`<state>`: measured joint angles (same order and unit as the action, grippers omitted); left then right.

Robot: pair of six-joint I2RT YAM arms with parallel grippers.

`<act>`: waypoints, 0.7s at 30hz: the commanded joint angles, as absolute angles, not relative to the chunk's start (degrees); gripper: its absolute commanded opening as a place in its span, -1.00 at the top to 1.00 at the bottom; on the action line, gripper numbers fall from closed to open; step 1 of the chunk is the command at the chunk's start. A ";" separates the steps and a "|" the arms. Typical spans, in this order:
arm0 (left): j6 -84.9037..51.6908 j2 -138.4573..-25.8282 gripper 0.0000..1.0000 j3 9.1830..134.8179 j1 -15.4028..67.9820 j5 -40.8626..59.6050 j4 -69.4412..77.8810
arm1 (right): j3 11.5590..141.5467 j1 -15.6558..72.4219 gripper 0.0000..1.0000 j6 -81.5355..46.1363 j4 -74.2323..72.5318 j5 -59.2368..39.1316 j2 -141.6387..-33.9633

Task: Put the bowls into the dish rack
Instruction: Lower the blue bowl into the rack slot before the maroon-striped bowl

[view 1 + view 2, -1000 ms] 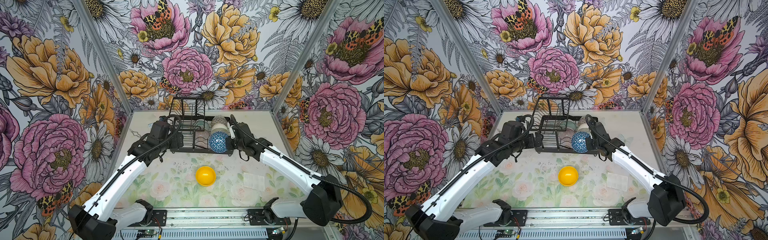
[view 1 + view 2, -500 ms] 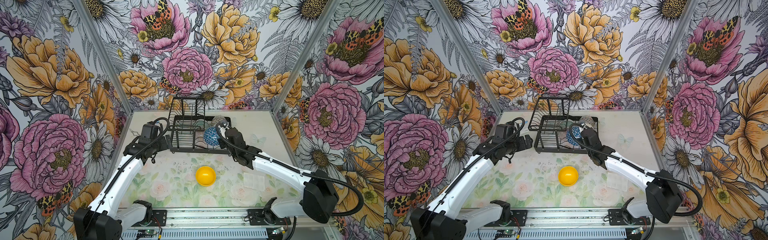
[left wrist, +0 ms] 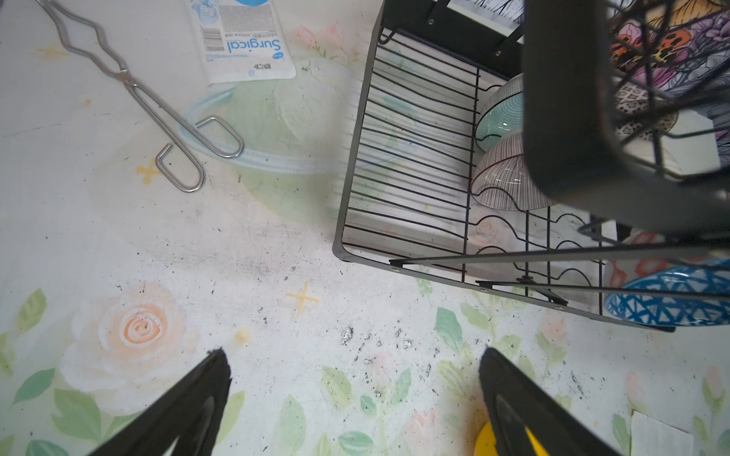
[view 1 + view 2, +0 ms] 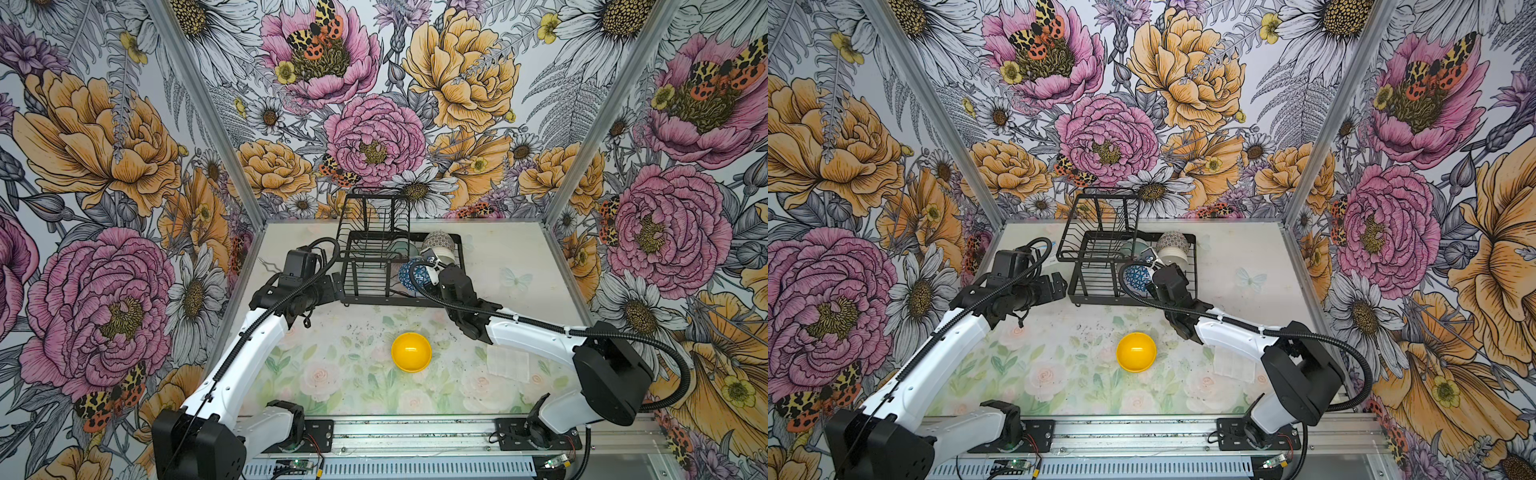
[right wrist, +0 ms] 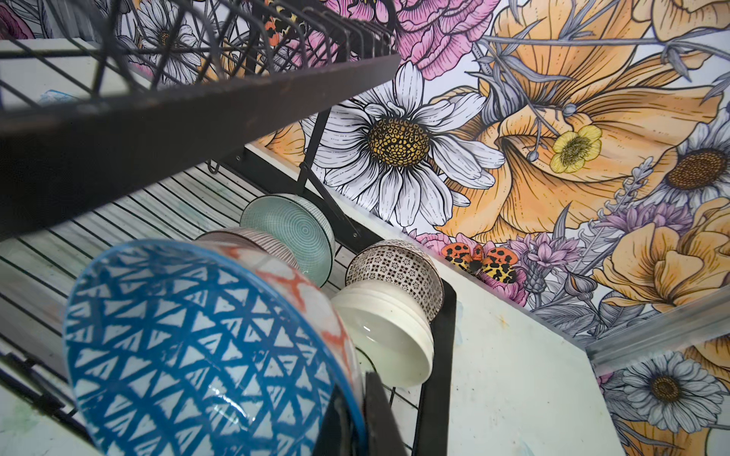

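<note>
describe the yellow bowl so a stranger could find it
Find the black wire dish rack at the back of the table. In front of it, alone, sits the yellow bowl: plain yellow, while the others are at the rack.

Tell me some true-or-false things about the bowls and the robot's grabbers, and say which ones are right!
1. The yellow bowl is inside the dish rack. False: it sits on the table, in front of the rack.
2. The right gripper is shut on the rim of the blue bowl. True.
3. The left gripper is holding a bowl. False: it is open and empty.
4. The cream bowl lies in the rack right beside the black-and-white bowl. True.
</note>
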<state>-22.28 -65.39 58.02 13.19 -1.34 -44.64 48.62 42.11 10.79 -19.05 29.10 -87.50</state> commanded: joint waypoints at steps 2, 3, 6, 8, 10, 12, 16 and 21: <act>-21.27 -65.66 -0.97 57.16 12.57 0.09 -42.71 | 47.36 42.89 1.00 15.27 -31.75 32.41 -90.69; -21.39 -65.72 -0.97 57.09 12.56 0.10 -42.63 | 47.28 42.98 1.00 15.80 -32.74 33.02 -91.69; -21.33 -65.92 -0.97 56.92 12.58 0.18 -42.54 | 47.02 43.14 1.00 16.26 -34.70 33.40 -93.60; -21.38 -65.97 -0.98 56.74 12.43 0.27 -42.33 | 47.11 43.32 1.00 16.72 -36.01 33.68 -94.86; -21.39 -66.07 -0.97 56.53 12.47 0.39 -42.12 | 47.35 43.48 1.00 17.42 -37.83 34.34 -96.35; -21.45 -66.19 -0.97 56.42 12.48 0.53 -42.01 | 47.79 43.71 1.00 18.18 -39.09 35.04 -97.63; -21.56 -66.25 -0.97 56.25 12.45 0.71 -41.81 | 48.61 44.28 1.00 20.14 -41.95 36.58 -100.54; -21.55 -66.06 -0.98 56.07 12.47 0.87 -41.66 | 49.14 45.11 1.00 23.70 -47.55 38.63 -104.39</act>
